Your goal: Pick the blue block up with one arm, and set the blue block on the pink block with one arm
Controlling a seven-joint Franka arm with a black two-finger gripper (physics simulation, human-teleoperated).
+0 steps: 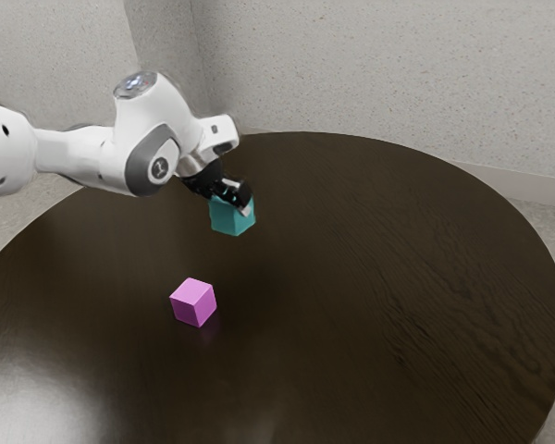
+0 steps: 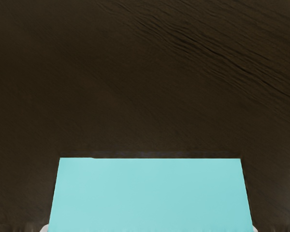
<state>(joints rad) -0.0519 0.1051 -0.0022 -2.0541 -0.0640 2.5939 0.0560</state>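
Exterior view: end effector (image 1: 233, 198) clamped on tilted blue block (image 1: 227, 220), left of frame centre; pink block (image 1: 193, 302) lower down, apart, on dark tabletop (image 1: 398, 277).

A round, dark wooden table (image 1: 398, 277) lay beneath my pincer (image 1: 233, 202), and its top spread wide on every side of it. Fine wavy grain (image 2: 208, 53) ran across the wood just ahead of my pincer. Behind my pincer, beyond the table's far rim, stood pale speckled walls (image 1: 379, 65) that met in a corner. A strip of light floor (image 1: 548, 217) showed past the rim, well apart from my pincer.
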